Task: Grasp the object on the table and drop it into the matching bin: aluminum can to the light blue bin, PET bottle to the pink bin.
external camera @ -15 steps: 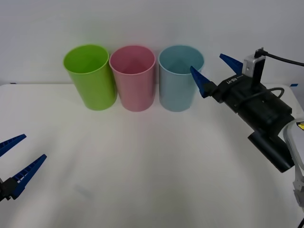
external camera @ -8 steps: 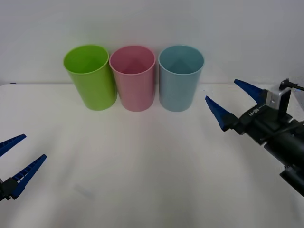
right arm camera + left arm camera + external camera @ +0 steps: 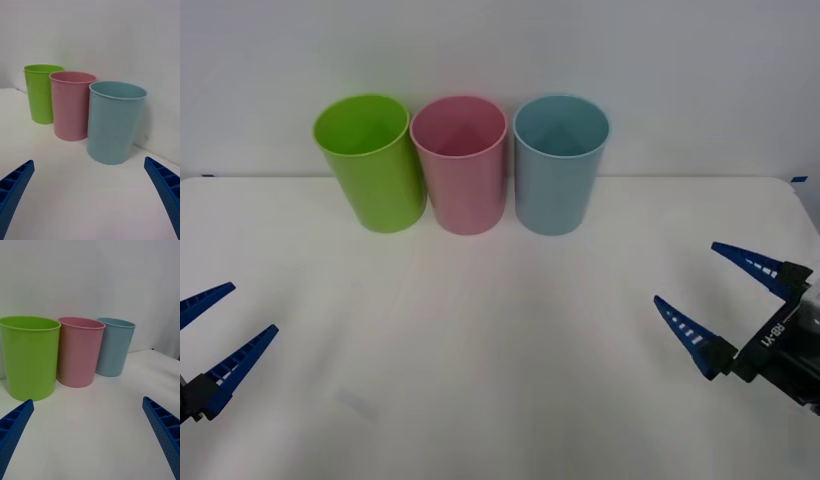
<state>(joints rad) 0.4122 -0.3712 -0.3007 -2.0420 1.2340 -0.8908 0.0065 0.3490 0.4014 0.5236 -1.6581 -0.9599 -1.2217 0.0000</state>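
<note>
The light blue bin (image 3: 561, 164) stands at the back of the white table (image 3: 480, 330), rightmost of a row of cups, with the pink bin (image 3: 459, 163) beside it in the middle. Both appear again in the right wrist view as the light blue bin (image 3: 114, 122) and pink bin (image 3: 71, 105), and in the left wrist view as the light blue bin (image 3: 113, 346) and pink bin (image 3: 79, 350). The aluminum can is out of view. My right gripper (image 3: 722, 298) hangs open and empty over the table's right front. My left gripper (image 3: 215, 332) is open at the left front edge.
A lime green bin (image 3: 370, 160) stands left of the pink one, touching it. A plain white wall rises behind the row. The table's back edge runs just behind the bins.
My right gripper has drawn back from beside the light blue bin's rim, moving down and toward the table's right front, staying open. The left gripper has not moved.
</note>
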